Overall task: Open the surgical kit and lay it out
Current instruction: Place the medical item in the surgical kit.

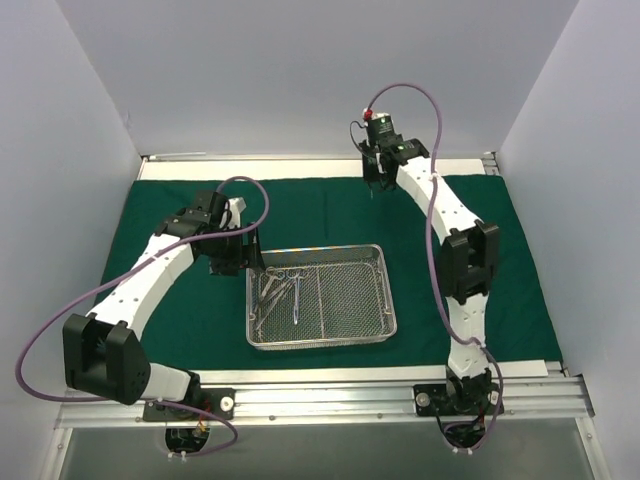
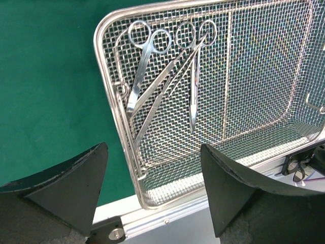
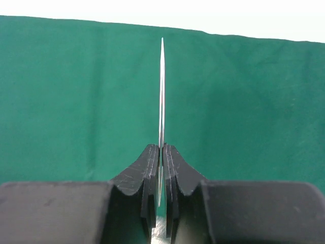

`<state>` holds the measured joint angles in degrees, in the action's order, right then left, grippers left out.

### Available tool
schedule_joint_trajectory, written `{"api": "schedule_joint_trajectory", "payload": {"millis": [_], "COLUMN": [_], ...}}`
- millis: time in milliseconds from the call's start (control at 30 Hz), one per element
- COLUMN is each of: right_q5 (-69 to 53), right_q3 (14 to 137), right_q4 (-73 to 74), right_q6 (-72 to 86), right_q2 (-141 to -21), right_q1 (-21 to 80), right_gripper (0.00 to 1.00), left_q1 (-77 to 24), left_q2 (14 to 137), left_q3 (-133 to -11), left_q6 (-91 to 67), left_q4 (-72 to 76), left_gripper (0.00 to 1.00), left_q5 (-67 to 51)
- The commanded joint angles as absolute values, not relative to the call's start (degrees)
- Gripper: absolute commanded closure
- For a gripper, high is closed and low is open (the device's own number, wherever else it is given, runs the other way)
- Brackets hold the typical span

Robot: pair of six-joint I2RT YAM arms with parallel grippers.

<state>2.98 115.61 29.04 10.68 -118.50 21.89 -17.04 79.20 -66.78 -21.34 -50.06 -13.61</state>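
Looks partway: green drape [image 1: 330, 205] spread flat on the counter [image 1: 300, 375], mesh tray [image 1: 388, 300] centred on it. Grips one thin steel instrument [image 3: 161, 86] in the closed right pincer [image 1: 373, 184] over the far drape. Hovers the left pincer [image 2: 154, 151], agape, above scissors [image 2: 144, 56] left in the tray.

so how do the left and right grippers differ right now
The left gripper is open, its fingers spread wide and holding nothing; the right gripper is shut on a thin steel instrument that sticks out past its tips. The left gripper hangs beside the left end of the wire-mesh tray; the right gripper is apart from the tray, near the far edge of the green cloth. Both have black fingers and are above the cloth.
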Motion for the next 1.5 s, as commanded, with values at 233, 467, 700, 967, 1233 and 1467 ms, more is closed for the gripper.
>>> {"api": "schedule_joint_trajectory", "payload": {"millis": [233, 467, 700, 967, 1233, 1467], "right_q5": [11.0, 10.1, 9.1, 9.2, 11.9, 1.2], "right_q3": [123.9, 123.8, 124.5, 124.0, 132.3, 123.3], "right_q4": [34.7, 35.4, 35.9, 36.1, 44.0, 45.4], "right_q6": [7.5, 7.8, 8.1, 7.8, 11.3, 11.0], "right_q2": [-135.3, -138.3, -140.7, -140.8, -135.5, -119.8], "right_q1": [14.0, 12.4, 12.2, 11.9, 14.6, 28.4], "right_gripper": [1.00, 1.00, 1.00, 0.77, 0.49, 0.50], "left_q1": [-16.5, -15.5, -14.3, -13.2, -12.7, -12.7], "left_q2": [83.6, 86.5, 87.3, 87.5, 87.7, 85.3], "left_q3": [-71.3, -73.5, -74.5, -74.2, -75.2, -74.3], "left_q6": [-19.0, -17.8, -16.4, -16.1, -15.6, -17.1], "left_q4": [-45.4, -46.3, -47.5, -48.0, -48.9, -48.4], "left_gripper": [0.18, 0.18, 0.19, 0.18, 0.18, 0.18], "left_q5": [-17.7, -18.8, -19.4, -20.9, -21.5, -20.3]}}
